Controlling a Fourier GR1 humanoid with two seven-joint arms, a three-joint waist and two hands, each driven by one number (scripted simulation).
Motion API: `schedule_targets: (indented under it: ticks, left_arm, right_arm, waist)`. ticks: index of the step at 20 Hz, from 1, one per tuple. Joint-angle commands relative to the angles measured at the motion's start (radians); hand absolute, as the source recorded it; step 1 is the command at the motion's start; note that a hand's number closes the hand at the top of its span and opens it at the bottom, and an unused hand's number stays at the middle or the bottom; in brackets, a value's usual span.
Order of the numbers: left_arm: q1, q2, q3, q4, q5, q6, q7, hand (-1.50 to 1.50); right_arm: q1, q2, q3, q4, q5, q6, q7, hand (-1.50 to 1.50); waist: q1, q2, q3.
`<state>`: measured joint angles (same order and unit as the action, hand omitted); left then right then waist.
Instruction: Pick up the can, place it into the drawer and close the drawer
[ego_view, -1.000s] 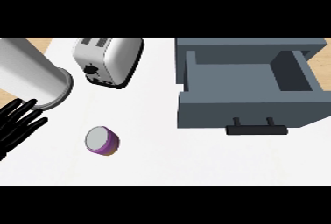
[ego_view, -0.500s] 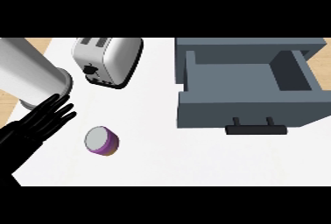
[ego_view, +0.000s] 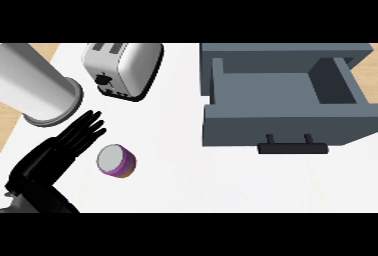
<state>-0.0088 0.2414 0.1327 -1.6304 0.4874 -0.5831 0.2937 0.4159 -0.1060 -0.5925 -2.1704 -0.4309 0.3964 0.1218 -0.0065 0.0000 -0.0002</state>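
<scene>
Can (ego_view: 116, 161): purple-sided, standing on the white surface (ego_view: 192, 185) near its left edge, not yet grasped. Left hand (ego_view: 63, 147): fingers straight and spread, just beside the can, holding nothing. Drawer (ego_view: 284, 102): open, toward the right edge, nothing visible inside. Toaster (ego_view: 122, 67): far edge. Remaining: grasp, placement, closing.

Drawer (ego_view: 280, 120) cut off at right

open counter from can (ego_view: 116, 161) toward drawer (ego_view: 284, 97) at 2 o'clock: bare white top between | toaster (ego_view: 122, 68) at 12 of can, apart | grey cylinder (ego_view: 35, 92) at 10, near left hand (ego_view: 55, 155) | drawer front wall and handle (ego_view: 292, 147) face the can
</scene>
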Motion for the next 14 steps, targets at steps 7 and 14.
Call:
schedule_targets:
  ticks: [7, 14]
  left_arm:
    - [-0.038, -0.026, 0.043, 0.292, -0.247, -0.048, -0.316, -1.50]
    - [-0.059, -0.021, 0.043, 0.399, -0.334, -0.016, -0.418, -1.50]
  right_arm:
    - [-0.047, 0.014, -0.038, 0.080, 0.022, 0.055, -0.019, -1.50]
    - [0.021, 0.046, -0.097, -0.012, -0.036, 0.108, 0.013, -1.50]
  waist:
    - [0.001, 0.001, 0.000]
    - [0.000, -0.001, 0.000]
